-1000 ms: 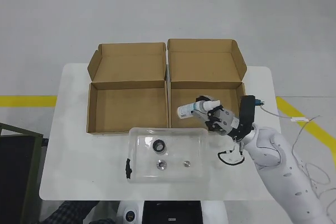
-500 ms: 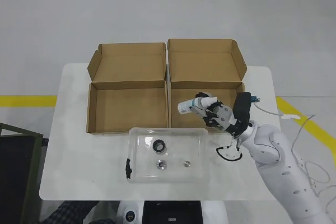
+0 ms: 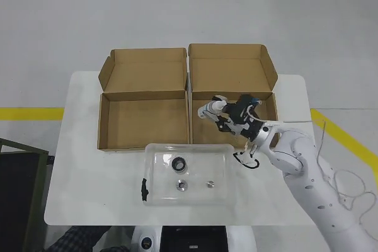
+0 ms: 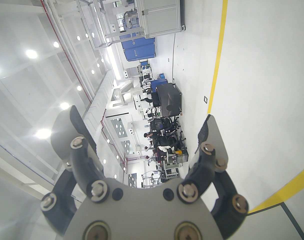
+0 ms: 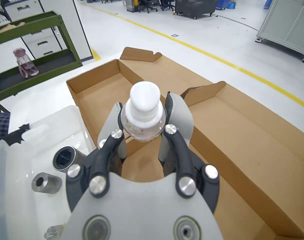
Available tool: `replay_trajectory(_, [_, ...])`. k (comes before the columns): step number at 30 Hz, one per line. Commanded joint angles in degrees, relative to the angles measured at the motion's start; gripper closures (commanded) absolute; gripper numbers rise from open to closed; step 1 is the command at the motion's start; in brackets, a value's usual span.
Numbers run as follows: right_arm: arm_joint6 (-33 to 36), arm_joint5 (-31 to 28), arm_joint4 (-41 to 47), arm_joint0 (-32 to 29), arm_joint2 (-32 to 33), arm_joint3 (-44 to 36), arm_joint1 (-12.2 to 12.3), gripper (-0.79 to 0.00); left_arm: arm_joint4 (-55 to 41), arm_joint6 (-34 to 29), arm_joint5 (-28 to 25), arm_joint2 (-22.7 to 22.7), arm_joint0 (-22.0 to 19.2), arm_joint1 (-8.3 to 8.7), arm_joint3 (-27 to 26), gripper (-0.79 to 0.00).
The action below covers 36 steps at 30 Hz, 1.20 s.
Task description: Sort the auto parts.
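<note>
At the near edge of the white worktop [image 3: 82, 157] sits a clear tray [image 3: 154, 154]. A dark-bored cylinder [image 3: 178, 164] lies in it, with a small metal bushing [image 3: 183, 185] and a smaller metal piece [image 3: 209, 184] closer to the robot. A strip of black tape [image 3: 143, 189] marks the tray's left rim.

Just beyond the tray, the right claw [image 3: 217, 113] hangs over the right cardboard box [image 3: 230, 96], near the wall it shares with its neighbour. Its fingers are closed around a small clear bottle [image 5: 144, 116] with a white cap, which points back toward the wrist. The bottle is in the air, not touching the box floor.

The left cardboard box [image 3: 145, 123] sits beside it, touching, both with lids folded back.

The left claw [image 4: 140, 116] points out at the room, fingers spread wide and holding nothing.
</note>
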Motion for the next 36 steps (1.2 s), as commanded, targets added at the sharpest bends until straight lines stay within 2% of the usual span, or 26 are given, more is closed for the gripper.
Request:
replay_trajectory(1, [1.52,0.67,-0.89,1.65,-0.74,1.11,-0.23,0.0,0.0,0.0,0.0,0.0,0.0,0.0,0.0,-0.785])
replay_trajectory(14, [8.8,3.09,-2.58,13.83,-9.21,13.79,-3.17,0.0,0.0,0.0,0.0,0.0,0.0,0.0,0.0,-0.785])
replay_trajectory(27, [8.16,5.03,-3.15,18.67,-15.13,23.25,-6.02,-0.009,0.0,0.0,0.0,0.0,0.0,0.0,0.0,-0.785])
replay_trajectory(29, [8.15,5.36,-3.51,18.99,-15.55,24.01,-6.31,-0.099,0.0,0.0,0.0,0.0,0.0,0.0,0.0,-0.785])
replay_trajectory(31, [7.93,5.29,-3.44,19.33,-15.76,25.08,-6.57,-0.142,0.0,0.0,0.0,0.0,0.0,0.0,0.0,-0.785])
replay_trajectory(32, [7.83,5.26,-3.32,19.44,-15.87,25.5,-6.7,-0.203,0.0,0.0,0.0,0.0,0.0,0.0,0.0,-0.785])
replay_trajectory(35, [7.55,5.36,-3.2,19.63,-16.0,26.58,-7.01,-0.283,0.0,0.0,0.0,0.0,0.0,0.0,0.0,-0.785])
replay_trajectory(36, [7.46,5.35,-3.16,19.66,-15.99,26.87,-7.1,-0.348,0.0,0.0,0.0,0.0,0.0,0.0,0.0,-0.785])
